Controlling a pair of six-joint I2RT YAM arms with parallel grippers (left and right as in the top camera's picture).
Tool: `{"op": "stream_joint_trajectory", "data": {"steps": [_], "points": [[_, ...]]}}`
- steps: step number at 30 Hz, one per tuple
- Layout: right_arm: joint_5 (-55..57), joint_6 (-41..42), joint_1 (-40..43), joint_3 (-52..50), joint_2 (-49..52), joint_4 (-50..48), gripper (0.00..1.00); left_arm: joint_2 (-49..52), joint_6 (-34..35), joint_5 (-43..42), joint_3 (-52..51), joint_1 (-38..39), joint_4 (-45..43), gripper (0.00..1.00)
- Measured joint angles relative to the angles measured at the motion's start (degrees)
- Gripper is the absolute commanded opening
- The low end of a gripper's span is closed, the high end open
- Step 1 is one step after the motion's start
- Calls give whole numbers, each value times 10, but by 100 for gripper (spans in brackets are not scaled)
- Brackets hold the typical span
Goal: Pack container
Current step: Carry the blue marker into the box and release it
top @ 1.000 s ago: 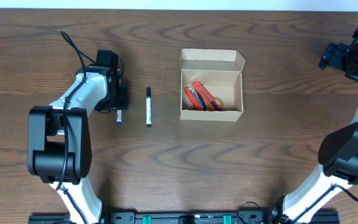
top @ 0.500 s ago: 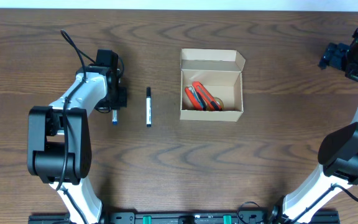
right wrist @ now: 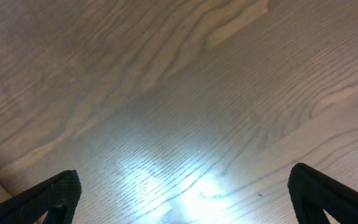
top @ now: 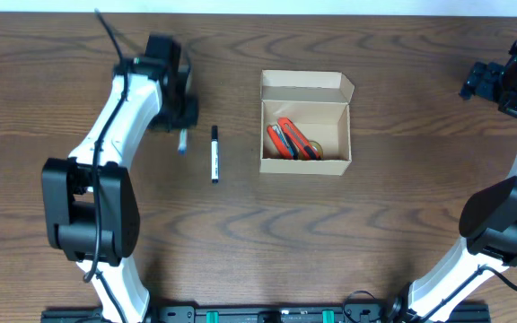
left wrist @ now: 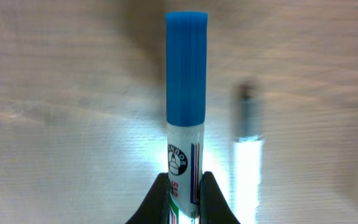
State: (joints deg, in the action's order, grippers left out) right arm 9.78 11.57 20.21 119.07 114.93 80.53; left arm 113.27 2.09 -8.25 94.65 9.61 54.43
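Quick status from my end. The small tan cardboard box (top: 305, 167) sits open in the middle of the dark brown wooden surface (top: 393, 233), with its flap lid (top: 305, 85) folded back on the far side. Some red and orange pen-like things (top: 287, 139) are lying slantwise in its left half.

My left gripper (left wrist: 185, 198) is pinching a white marker with a blue cap (left wrist: 186, 62) by the barrel, cap poking out past the fingertips. It looks to be held clear of the surface, off to the left of the box and roughly level with the box's middle. A second white marker with a black cap (top: 214, 154) lies flat between that gripper and the box, nearer the gripper. Its long axis runs parallel to the box's left wall.

The bit that matters: the box is straight to the right of the held marker. The marker's long axis runs near-to-far, same way as the box's left wall. I reckon it fits, but the free room is in the box's right half, so the carry has to pass over the lying marker and the left wall first.

The right gripper (top: 479, 82) is spread wide with nothing in it. It's well off to the right of the box, farther from it than the left one, so I'd call this the left arm's job.
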Motion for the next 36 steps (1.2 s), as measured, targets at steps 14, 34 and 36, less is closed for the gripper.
{"op": "stream_joint_trajectory", "data": {"steps": [14, 34, 36], "points": [[0, 0, 0, 0, 0, 0, 99, -1, -54, -65, 252, 162, 82, 6], [0, 0, 0, 0, 0, 0, 99, 138, -56, -216, 252, 214, 85, 6], [0, 0, 0, 0, 0, 0, 99, 139, -56, -216, 252, 214, 85, 6]]}}
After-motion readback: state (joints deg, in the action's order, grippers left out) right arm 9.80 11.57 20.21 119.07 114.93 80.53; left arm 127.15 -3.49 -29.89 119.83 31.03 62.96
